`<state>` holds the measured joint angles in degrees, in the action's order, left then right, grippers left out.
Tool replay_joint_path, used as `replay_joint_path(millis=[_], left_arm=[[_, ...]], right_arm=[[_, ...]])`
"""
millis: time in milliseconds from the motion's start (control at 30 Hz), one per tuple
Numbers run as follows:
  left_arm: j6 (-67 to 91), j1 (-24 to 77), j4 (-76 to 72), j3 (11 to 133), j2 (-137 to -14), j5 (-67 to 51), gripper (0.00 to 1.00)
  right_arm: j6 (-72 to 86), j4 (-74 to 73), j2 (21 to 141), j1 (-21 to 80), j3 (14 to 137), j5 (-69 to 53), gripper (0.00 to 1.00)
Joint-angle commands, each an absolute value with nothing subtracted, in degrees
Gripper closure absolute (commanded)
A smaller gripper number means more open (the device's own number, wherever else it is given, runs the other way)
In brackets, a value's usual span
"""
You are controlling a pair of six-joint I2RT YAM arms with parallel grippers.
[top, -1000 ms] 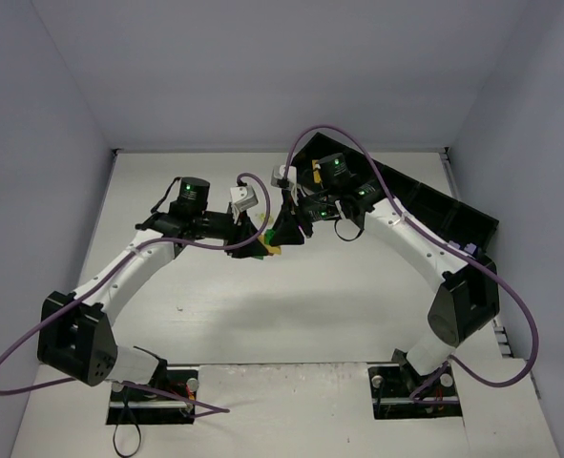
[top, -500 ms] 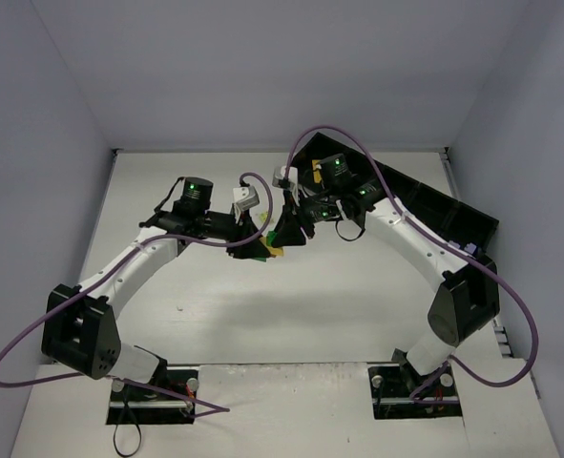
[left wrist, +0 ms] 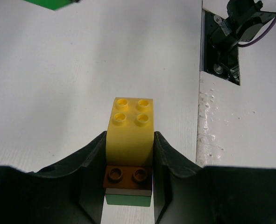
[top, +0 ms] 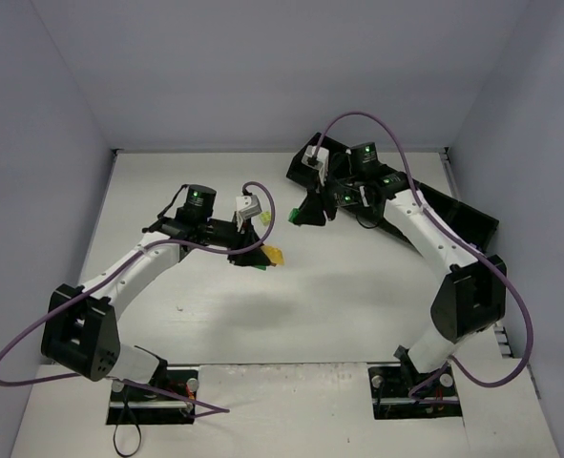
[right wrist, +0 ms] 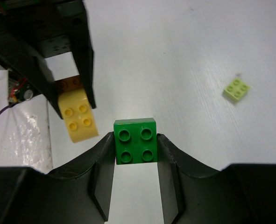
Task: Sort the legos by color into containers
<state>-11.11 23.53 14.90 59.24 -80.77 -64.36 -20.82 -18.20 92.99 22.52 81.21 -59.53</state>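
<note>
Left gripper (left wrist: 129, 140) clamped on stack: yellow brick (left wrist: 130, 125) over brown brick (left wrist: 127, 175), green piece (left wrist: 128, 199) underneath. Held well left of containers (top: 463, 218); mixed colours, so stack likely needs splitting. Right gripper (right wrist: 135, 140) pinches dark green brick (right wrist: 136, 135) near containers' left end, probably for drop-off. Lime brick (right wrist: 236, 89) loose on table. Container insides unreadable.
</note>
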Motion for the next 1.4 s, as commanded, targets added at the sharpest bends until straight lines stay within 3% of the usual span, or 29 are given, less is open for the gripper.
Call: replay_joint_path(millis=[0,233,367,467,733,833,867,933,1067,1200,1367], left_arm=[[-12.57,23.73,13.18,60.38,-78.49,-65.66,1.0],[-10.2,23.82,11.08,59.42,-76.73,-62.58,1.0],[-8.7,23.82,8.71,57.84,-74.8,-60.3,1.0],[-7.91,23.73,8.17,57.04,-73.66,-59.42,1.0],[-7.21,23.73,7.82,54.58,-70.49,-58.18,1.0],[-7.03,23.73,7.82,54.06,-69.61,-57.92,1.0],[-6.94,23.73,7.91,53.97,-69.44,-57.83,1.0],[-6.86,23.73,7.91,53.88,-69.08,-57.74,1.0],[-7.12,23.73,7.65,53.88,-68.91,-58.01,1.0],[-7.91,23.82,6.77,54.23,-69.08,-59.67,1.0],[-10.54,23.64,8.78,56.42,-69.34,-60.47,1.0]], right_arm=[[-18.64,-15.38,90.97,21.54,83.76,-50.78,1.0],[-5.12,-9.42,93.07,17.59,82.18,-4.56,1.0],[4.01,-8.09,96.84,13.98,82.61,7.01,1.0],[5.88,-7.74,100.62,11.08,83.49,8.17,0.99],[7.03,-7.03,109.41,7.04,87.97,10.11,0.87],[6.86,-7.03,110.74,6.33,88.85,9.67,0.71],[6.59,-6.94,110.66,6.15,88.94,9.49,0.58],[5.46,-6.94,109.87,6.15,89.12,7.57,0.43],[2.12,-6.16,106.01,7.11,87.81,0.62,0.31],[-4.03,-5.98,99.0,9.22,85.09,-11.39,0.32],[-13.15,-4.66,89.84,14.93,79.64,-39.39,0.37]])
